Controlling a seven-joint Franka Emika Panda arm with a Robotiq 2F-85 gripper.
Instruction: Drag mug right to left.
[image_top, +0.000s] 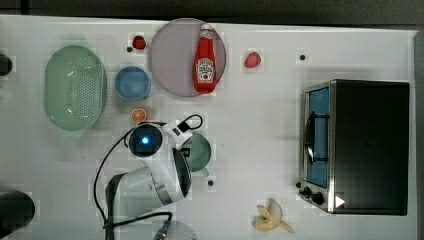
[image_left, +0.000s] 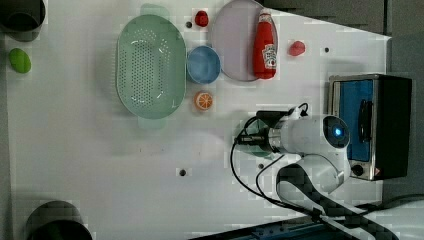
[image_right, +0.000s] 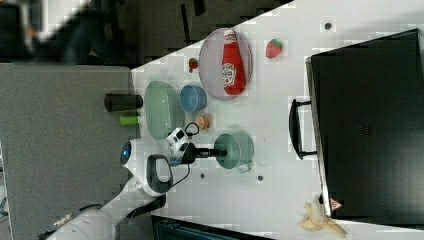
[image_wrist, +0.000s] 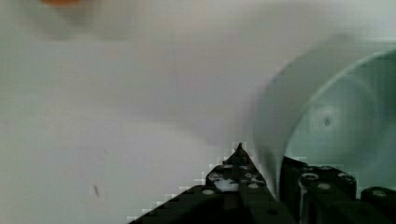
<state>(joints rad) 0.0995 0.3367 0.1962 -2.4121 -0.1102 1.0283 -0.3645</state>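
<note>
Clamping mug (image_right: 235, 148) rim, gripper (image_right: 218, 151); bare table (image_right: 280, 150) on the left.

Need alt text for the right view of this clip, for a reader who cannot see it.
A white robot arm's pincer grips the rim of a dark teal mug on a white table. Beyond the mug stand a blue bowl, a pale green colander and a ketchup bottle lying on a plate; a black toaster oven takes the right view's right.

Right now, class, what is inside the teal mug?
In the wrist view the mug looks empty, its bare bottom showing. The gripper pinches its wall, one finger inside. The arm covers part of the mug in the top view.
</note>
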